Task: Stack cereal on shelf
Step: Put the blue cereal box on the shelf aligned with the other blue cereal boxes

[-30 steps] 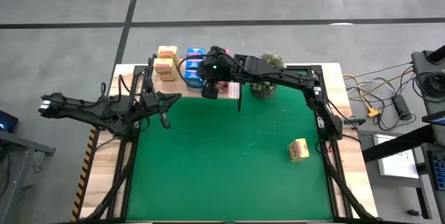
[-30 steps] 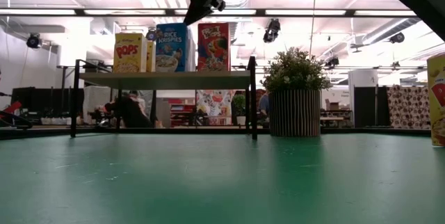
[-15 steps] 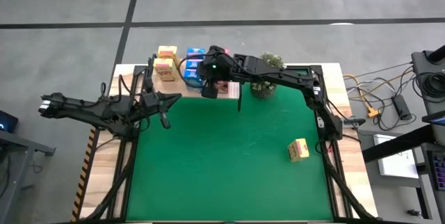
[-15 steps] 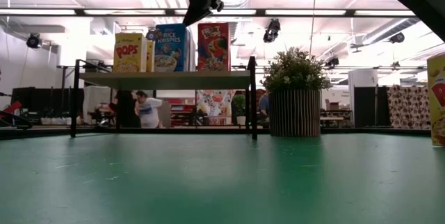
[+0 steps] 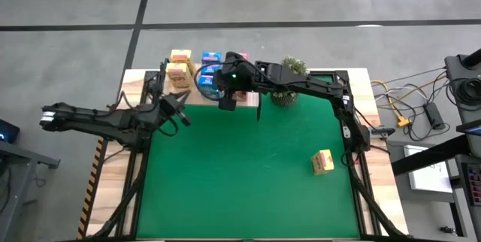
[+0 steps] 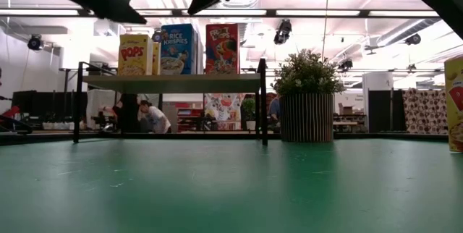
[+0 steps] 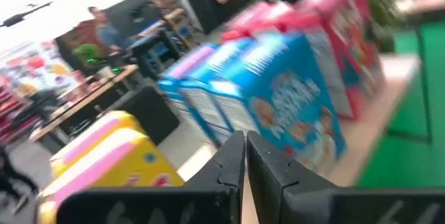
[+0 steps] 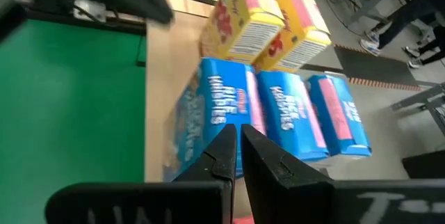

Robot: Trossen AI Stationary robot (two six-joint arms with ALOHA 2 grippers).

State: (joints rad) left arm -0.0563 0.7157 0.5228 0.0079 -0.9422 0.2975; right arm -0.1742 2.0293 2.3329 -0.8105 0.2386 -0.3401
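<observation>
Right gripper (image 5: 226,104), fingers closed and empty, hovers above shelf (image 5: 197,89) at top centre of the high view, over blue cereal boxes (image 8: 278,116). Left gripper (image 5: 183,104), closed too, sits left of shelf. One yellow cereal box (image 5: 322,161) lies lower right on green mat (image 5: 248,174).

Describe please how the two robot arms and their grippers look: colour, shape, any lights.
Both arms are dark, slim and jointed. The right arm carries a small green light near its wrist. Each gripper, left gripper and right gripper, ends in two flat black fingers.

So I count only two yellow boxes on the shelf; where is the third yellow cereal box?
In the high view, the small yellow cardboard cereal box lies alone on the green table mat, right side, away from the light-wood shelf.
</observation>
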